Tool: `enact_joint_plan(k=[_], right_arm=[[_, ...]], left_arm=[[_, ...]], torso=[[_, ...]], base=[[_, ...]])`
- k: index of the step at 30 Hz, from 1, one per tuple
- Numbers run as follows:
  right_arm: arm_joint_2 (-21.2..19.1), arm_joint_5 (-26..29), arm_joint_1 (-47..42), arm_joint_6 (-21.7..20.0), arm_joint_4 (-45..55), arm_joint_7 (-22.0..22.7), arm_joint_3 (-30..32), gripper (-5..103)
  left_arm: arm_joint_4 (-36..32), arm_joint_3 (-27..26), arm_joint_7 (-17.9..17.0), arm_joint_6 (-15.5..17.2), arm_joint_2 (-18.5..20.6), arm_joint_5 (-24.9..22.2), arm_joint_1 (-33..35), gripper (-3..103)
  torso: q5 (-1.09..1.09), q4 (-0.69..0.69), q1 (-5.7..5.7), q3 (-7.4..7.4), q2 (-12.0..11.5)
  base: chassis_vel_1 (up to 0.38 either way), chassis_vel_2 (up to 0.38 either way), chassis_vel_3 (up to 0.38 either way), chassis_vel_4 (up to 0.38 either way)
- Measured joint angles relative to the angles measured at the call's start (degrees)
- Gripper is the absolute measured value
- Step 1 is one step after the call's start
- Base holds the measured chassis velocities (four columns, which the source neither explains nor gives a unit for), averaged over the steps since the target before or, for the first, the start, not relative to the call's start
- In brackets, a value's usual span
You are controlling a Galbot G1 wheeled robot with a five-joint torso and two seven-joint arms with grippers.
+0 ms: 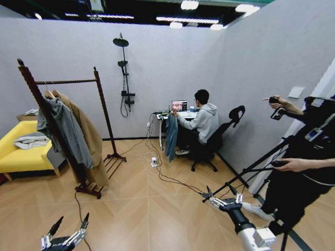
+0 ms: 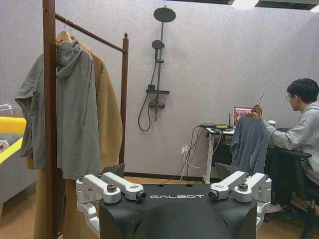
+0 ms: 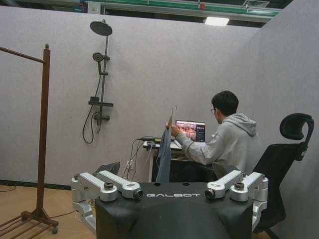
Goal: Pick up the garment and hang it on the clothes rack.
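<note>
Both end effectors, left (image 1: 69,225) and right (image 1: 223,195), open and empty above herringbone wood floor (image 1: 157,209), grey walls (image 1: 167,78) behind

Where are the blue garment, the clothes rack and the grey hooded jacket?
garment (image 1: 171,137), head view: middle of the hanging cloth, by the desk.
clothes rack (image 1: 67,81), head view: the horizontal rail.
grey hooded jacket (image 2: 75,114), left wrist view: the front panel, hanging on the rack.
</note>
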Motion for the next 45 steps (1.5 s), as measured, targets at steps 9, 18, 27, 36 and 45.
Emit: enact_joint_plan(k=[9, 18, 27, 36, 45], right_arm=[[-0.12, 0.31, -0.83, -0.6, -0.21, -2.92, -0.16, 100], [-0.15, 0.07, -0.39, -0.39, -0.31, -3.92, -0.3, 100], [0.02, -0.02, -0.7, 0.21, -0.45, -4.13, -0.13, 100], [0.11, -0.26, -0.7, 0.22, -0.04, -4.31, -0.22, 100], [-0.02, -0.36, -1.15, 0.74, -0.22, -4.55, -0.18, 100]], left_arm=[[0.0, 0.0, 0.0, 0.0, 0.0, 0.0, 0.0, 100], [0.0, 0.0, 0.0, 0.0, 0.0, 0.0, 0.0, 100], [0.0, 0.0, 0.0, 0.0, 0.0, 0.0, 0.0, 100], [0.0, 0.0, 0.0, 0.0, 0.0, 0.0, 0.0, 100], [0.01, 0.0, -0.02, 0.0, 0.0, 0.0, 0.0, 100]], torso=[[0.0, -0.01, -0.04, -0.01, 0.01], [0.01, 0.0, 0.0, 0.01, -0.01], [0.0, 0.0, 0.01, 0.01, -0.02], [0.02, 0.0, -0.01, 0.0, 0.0], [0.01, 0.0, 0.01, 0.01, -0.01]], base=[[-0.009, 0.008, 0.003, -0.006], [-0.148, 0.153, 0.146, -0.139], [-0.246, 0.257, 0.253, -0.254], [-0.349, 0.343, 0.344, -0.346], [-0.364, 0.36, 0.358, -0.359]])
